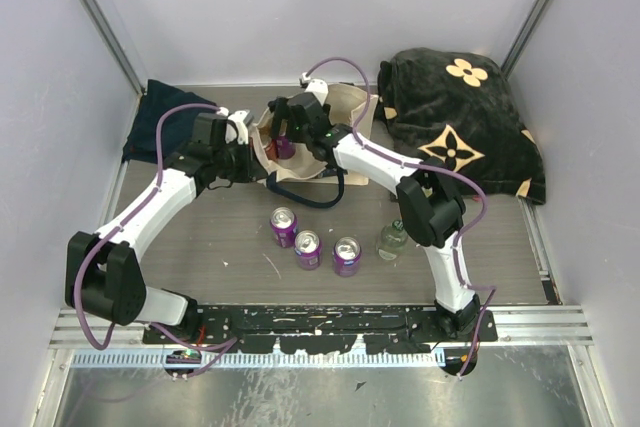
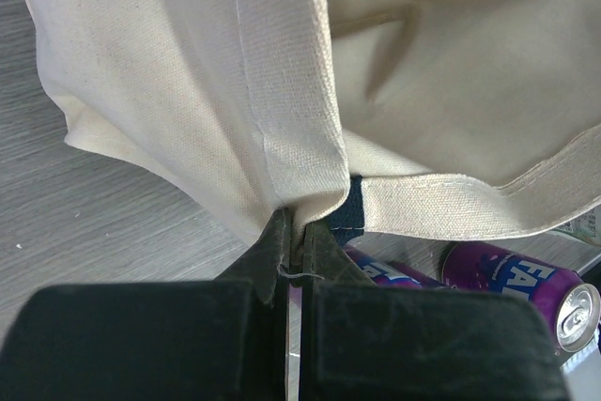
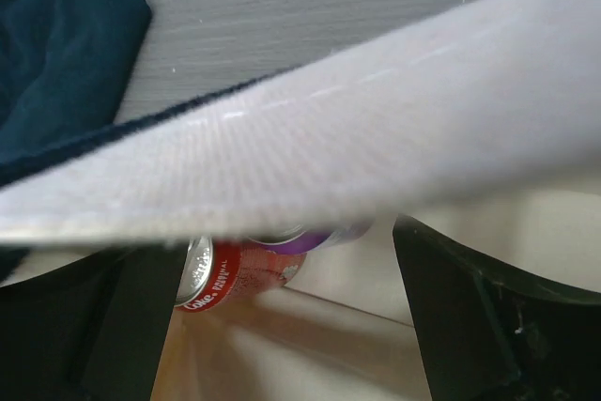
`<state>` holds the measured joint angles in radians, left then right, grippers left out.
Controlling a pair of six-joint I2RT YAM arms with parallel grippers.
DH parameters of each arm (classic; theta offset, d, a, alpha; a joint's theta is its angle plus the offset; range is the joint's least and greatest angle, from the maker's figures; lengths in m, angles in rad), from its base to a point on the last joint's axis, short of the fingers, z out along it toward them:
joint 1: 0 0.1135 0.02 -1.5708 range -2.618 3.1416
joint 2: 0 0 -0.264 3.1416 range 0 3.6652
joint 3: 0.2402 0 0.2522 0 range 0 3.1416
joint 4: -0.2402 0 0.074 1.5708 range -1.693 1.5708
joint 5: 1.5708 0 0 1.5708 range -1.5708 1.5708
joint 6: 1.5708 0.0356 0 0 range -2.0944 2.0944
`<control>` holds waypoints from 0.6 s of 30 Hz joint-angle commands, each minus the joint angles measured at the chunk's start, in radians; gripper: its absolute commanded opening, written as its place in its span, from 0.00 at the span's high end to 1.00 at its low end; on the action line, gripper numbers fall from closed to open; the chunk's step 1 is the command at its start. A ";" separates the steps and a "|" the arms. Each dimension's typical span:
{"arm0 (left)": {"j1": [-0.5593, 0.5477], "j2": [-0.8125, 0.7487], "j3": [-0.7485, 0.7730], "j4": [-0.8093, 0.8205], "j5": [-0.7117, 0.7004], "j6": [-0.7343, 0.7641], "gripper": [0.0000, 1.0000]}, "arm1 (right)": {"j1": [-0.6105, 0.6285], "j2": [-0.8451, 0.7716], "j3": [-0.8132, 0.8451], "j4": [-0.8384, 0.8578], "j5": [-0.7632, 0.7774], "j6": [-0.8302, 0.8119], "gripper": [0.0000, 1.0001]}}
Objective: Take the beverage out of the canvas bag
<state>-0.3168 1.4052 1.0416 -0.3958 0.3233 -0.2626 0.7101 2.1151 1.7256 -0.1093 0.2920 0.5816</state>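
Note:
The cream canvas bag (image 1: 345,117) lies at the back middle of the table with its mouth facing up. My left gripper (image 1: 250,150) is shut on the bag's rim (image 2: 300,190) beside the navy handle and holds the mouth up. My right gripper (image 1: 287,129) is open and reaches into the mouth. In the right wrist view the blurred bag rim (image 3: 357,129) crosses above the open right gripper (image 3: 291,316). A red Coke can (image 3: 235,274) and a purple can (image 3: 300,238) lie inside, ahead of the fingers and apart from them. A purple can (image 1: 285,147) shows in the mouth from above.
Three purple cans (image 1: 308,248) and a small clear bottle (image 1: 392,240) stand on the table in front of the bag. All three of these cans show under the bag in the left wrist view (image 2: 526,284). A black flowered bag (image 1: 460,117) lies back right, a navy cloth (image 1: 165,119) back left.

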 commanded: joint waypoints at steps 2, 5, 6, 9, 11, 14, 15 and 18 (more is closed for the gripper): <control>0.002 0.023 -0.023 -0.101 -0.006 0.000 1.00 | -0.009 -0.089 0.007 0.082 0.053 0.012 0.05; 0.002 0.018 -0.027 -0.103 -0.006 0.001 1.00 | -0.008 -0.060 0.045 0.062 0.062 0.000 0.05; 0.002 0.017 -0.028 -0.104 -0.007 0.002 1.00 | -0.007 -0.038 0.065 0.043 0.063 -0.004 0.05; 0.002 0.014 -0.029 -0.107 -0.006 0.003 1.00 | -0.006 0.004 0.115 0.016 0.050 -0.015 0.06; 0.002 0.016 -0.029 -0.107 -0.006 0.004 1.00 | -0.003 0.026 0.145 0.002 0.040 -0.023 0.06; 0.002 0.017 -0.031 -0.106 -0.007 0.003 1.00 | 0.001 0.059 0.186 -0.021 0.028 -0.039 0.06; 0.002 0.017 -0.031 -0.106 -0.007 0.003 0.99 | 0.004 0.070 0.199 -0.030 0.025 -0.047 0.06; 0.002 0.013 -0.035 -0.104 -0.008 0.000 0.99 | 0.013 0.098 0.239 -0.065 0.027 -0.066 0.06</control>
<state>-0.3168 1.4055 1.0416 -0.3962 0.3225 -0.2623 0.7109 2.1857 1.8759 -0.1745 0.3130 0.5457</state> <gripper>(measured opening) 0.030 0.942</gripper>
